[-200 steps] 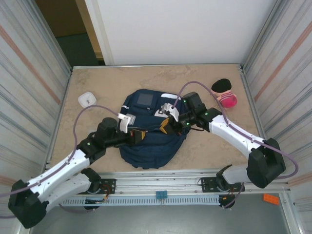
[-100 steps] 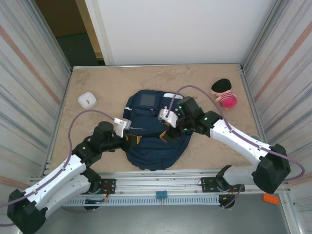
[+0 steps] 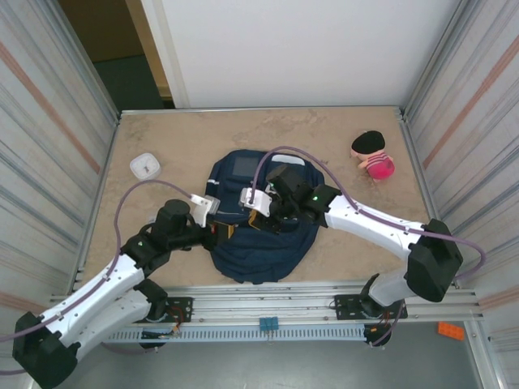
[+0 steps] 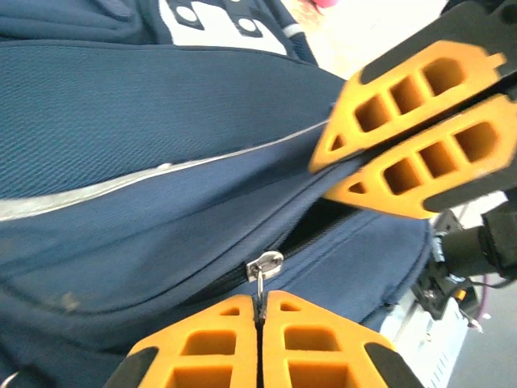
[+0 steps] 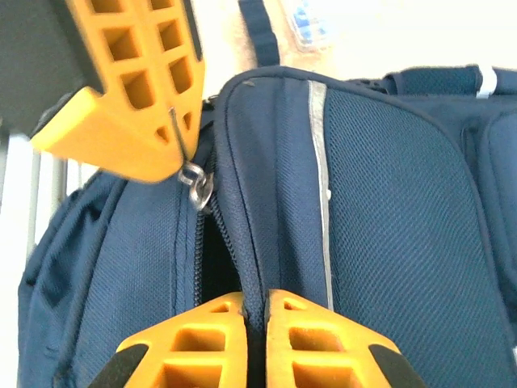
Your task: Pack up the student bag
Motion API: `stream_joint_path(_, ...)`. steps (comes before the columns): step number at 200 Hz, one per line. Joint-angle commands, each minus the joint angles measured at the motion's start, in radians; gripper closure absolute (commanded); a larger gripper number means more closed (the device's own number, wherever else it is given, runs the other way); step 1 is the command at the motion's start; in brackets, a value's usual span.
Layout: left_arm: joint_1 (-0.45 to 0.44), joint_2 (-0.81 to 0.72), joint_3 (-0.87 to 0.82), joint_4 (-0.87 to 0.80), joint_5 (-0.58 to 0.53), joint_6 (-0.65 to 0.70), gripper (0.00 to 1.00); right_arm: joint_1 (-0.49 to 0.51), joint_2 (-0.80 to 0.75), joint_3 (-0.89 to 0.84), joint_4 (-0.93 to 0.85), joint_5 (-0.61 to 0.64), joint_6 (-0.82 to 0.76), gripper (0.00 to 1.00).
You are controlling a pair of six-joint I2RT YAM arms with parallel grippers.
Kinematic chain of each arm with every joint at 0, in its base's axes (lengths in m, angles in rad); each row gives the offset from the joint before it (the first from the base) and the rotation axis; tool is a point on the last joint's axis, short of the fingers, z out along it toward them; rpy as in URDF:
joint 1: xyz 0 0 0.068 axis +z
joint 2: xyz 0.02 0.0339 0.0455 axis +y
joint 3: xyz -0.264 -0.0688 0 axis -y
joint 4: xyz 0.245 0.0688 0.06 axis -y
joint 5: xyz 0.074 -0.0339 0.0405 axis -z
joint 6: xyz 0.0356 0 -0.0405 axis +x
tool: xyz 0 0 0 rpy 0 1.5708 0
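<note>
Navy-blue woven fabric, finely ribbed, makes up the student bag (image 3: pixel 255 253). It lies flat at the middle of a mottled, sand-coloured table (image 3: pixel 162 130), between the two arms. A smooth grey square patch (image 3: pixel 242 166) sits on the far part of its front. A white patch (image 4: pixel 218 20) with dark round marks appears at the top edge of the left wrist view. A thin, pale reflective stripe (image 5: pixel 319 162) runs along a rounded panel edged with raised piping.

The left gripper (image 4: pixel 260 301) has orange plastic fingers moulded with rectangular cut-outs. These meet flat against each other, clamping the thin stem of the small metal zipper pull (image 4: pixel 264 267), whose looped head shows just beyond the fingertips. Beside the pull, the zipper track (image 5: pixel 212 267) has parted into a narrow dark slit.

The right gripper (image 5: pixel 257 305), of the same orange lattice form, is pressed closed on a raised fold of bag fabric at the edge of that slit. The two grippers are near each other along the zipper line.

Two other items rest on the table, well apart from the bag. A small white square object with rounded corners (image 3: pixel 145 166) lies to the far left, and a rounded pink toy with a black top (image 3: pixel 375 158) lies to the far right.
</note>
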Motion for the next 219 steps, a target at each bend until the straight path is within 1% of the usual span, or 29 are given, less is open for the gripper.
stream_joint_path(1,0.025,-0.048,0.020,-0.069,-0.168,-0.008,1.00,-0.045,-0.093,-0.019,0.004,-0.062,-0.044,1.00)
stream_joint_path(23,0.075,-0.086,0.012,-0.091,-0.232,-0.019,1.00,-0.130,-0.181,-0.076,-0.013,-0.219,-0.109,1.00)
stream_joint_path(37,0.124,-0.092,0.004,-0.084,-0.239,-0.017,1.00,-0.190,-0.228,-0.111,-0.016,-0.332,-0.151,1.00)
stream_joint_path(52,0.180,-0.073,-0.015,-0.042,-0.212,-0.010,1.00,-0.248,-0.265,-0.138,-0.019,-0.466,-0.203,1.00)
stream_joint_path(65,0.223,-0.028,-0.035,0.016,-0.167,-0.017,1.00,-0.289,-0.279,-0.153,-0.010,-0.569,-0.214,1.00)
stream_joint_path(79,0.248,0.051,-0.040,0.091,-0.107,-0.039,1.00,-0.307,-0.275,-0.163,0.018,-0.629,-0.192,1.00)
stream_joint_path(86,0.249,0.091,-0.031,0.111,-0.090,-0.048,1.00,-0.308,-0.270,-0.167,0.036,-0.626,-0.173,1.00)
stream_joint_path(91,0.249,0.118,-0.021,0.119,-0.081,-0.056,0.96,-0.307,-0.264,-0.169,0.051,-0.615,-0.155,1.00)
stream_joint_path(105,0.249,0.176,0.012,0.124,-0.066,-0.081,0.83,-0.307,-0.250,-0.174,0.095,-0.551,-0.087,1.00)
stream_joint_path(119,0.249,0.200,0.041,0.110,-0.067,-0.108,0.69,-0.307,-0.237,-0.175,0.126,-0.484,-0.026,1.00)
stream_joint_path(134,0.249,0.194,0.074,0.055,-0.118,-0.160,0.58,-0.307,-0.229,-0.177,0.146,-0.437,0.021,1.00)
stream_joint_path(153,0.249,0.155,0.122,-0.055,-0.214,-0.237,0.38,-0.307,-0.232,-0.189,0.173,-0.395,0.068,1.00)
stream_joint_path(167,0.250,0.128,0.148,-0.122,-0.253,-0.251,0.22,-0.307,-0.239,-0.204,0.200,-0.369,0.104,1.00)
stream_joint_path(171,0.250,0.122,0.157,-0.140,-0.269,-0.257,0.19,-0.307,-0.241,-0.209,0.207,-0.362,0.115,1.00)
stream_joint_path(181,0.253,0.110,0.170,-0.191,-0.309,-0.269,0.14,-0.307,-0.248,-0.219,0.227,-0.345,0.142,1.00)
stream_joint_path(198,0.274,0.107,0.173,-0.224,-0.344,-0.275,0.09,-0.305,-0.260,-0.236,0.271,-0.283,0.218,1.00)
stream_joint_path(219,0.332,0.149,0.168,-0.210,-0.296,-0.303,0.07,-0.298,-0.274,-0.238,0.275,-0.234,0.259,1.00)
